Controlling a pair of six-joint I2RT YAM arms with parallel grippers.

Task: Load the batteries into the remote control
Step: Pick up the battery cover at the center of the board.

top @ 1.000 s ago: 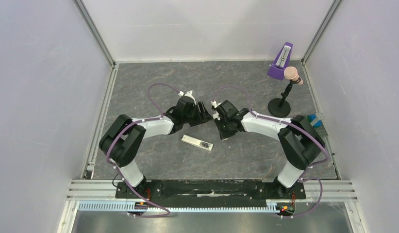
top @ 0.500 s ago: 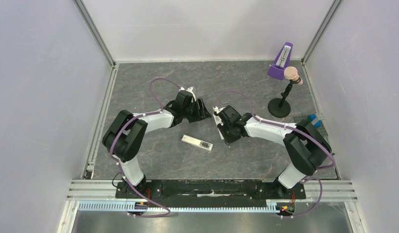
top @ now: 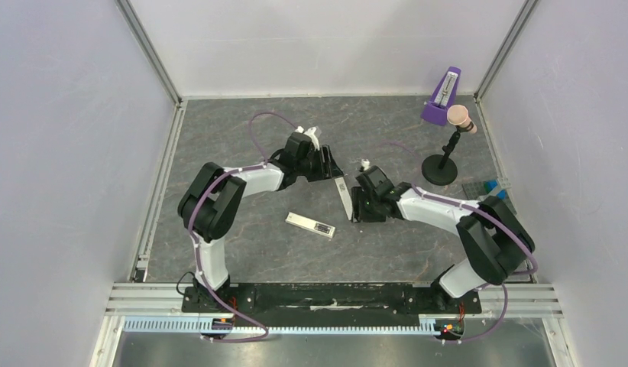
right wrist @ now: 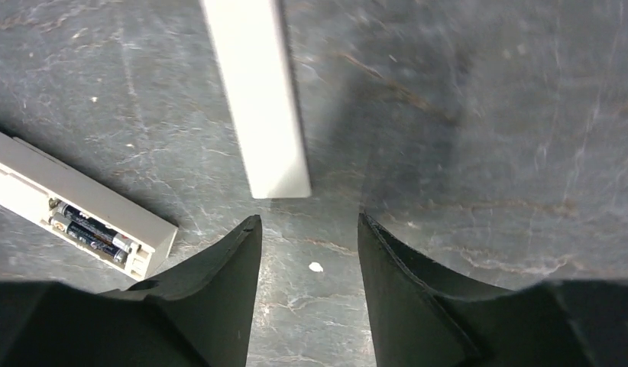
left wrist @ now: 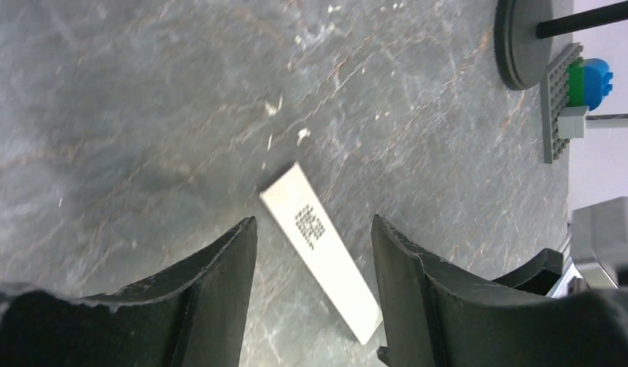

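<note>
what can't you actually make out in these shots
- Remote control: in the right wrist view the left edge cuts off its far end, so no button shows.
- Batteries: polarity marks are too small in the right wrist view; the top view shows only a dark patch.
- Cover strip: the top edge of the right wrist view cuts off its upper end.

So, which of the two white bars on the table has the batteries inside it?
The remote control, the thicker bar: two dark batteries lie in its open recess. The other bar is only a thin flat cover strip, without any recess.
</note>
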